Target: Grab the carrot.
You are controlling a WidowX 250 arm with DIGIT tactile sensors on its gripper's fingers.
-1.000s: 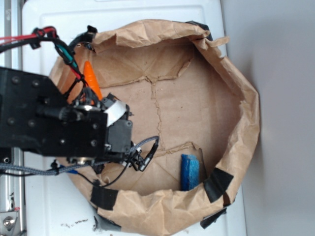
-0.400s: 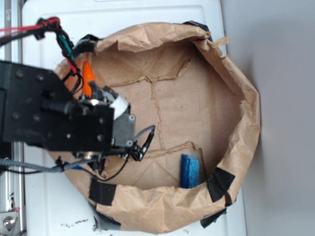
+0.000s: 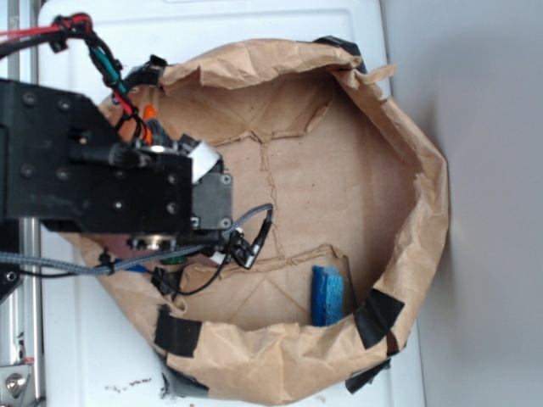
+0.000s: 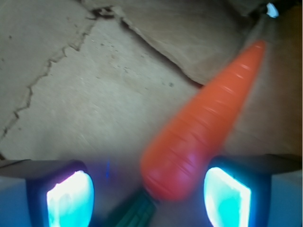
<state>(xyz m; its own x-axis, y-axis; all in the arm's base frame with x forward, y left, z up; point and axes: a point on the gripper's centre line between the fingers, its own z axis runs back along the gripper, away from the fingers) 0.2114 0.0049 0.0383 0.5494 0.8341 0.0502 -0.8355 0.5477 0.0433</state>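
Note:
The orange carrot (image 4: 203, 127) lies on the brown paper floor, running from lower middle to upper right in the wrist view, its dark green stem (image 4: 135, 213) at the bottom. My gripper (image 4: 149, 196) is open, and the carrot's thick end sits between the two fingers, nearer the right pad (image 4: 226, 198) than the left pad (image 4: 70, 198). In the exterior view only a small orange bit of the carrot (image 3: 149, 113) shows above the black arm, which hides the gripper itself.
A crumpled brown paper bag wall (image 3: 420, 212) rings the work area, patched with black tape (image 3: 377, 314). A blue sponge-like block (image 3: 327, 296) lies at the lower right inside. The paper wall rises close behind the carrot.
The arm has moved up the frame and over the carrot, covering most of it; only a small orange bit still shows above the arm.

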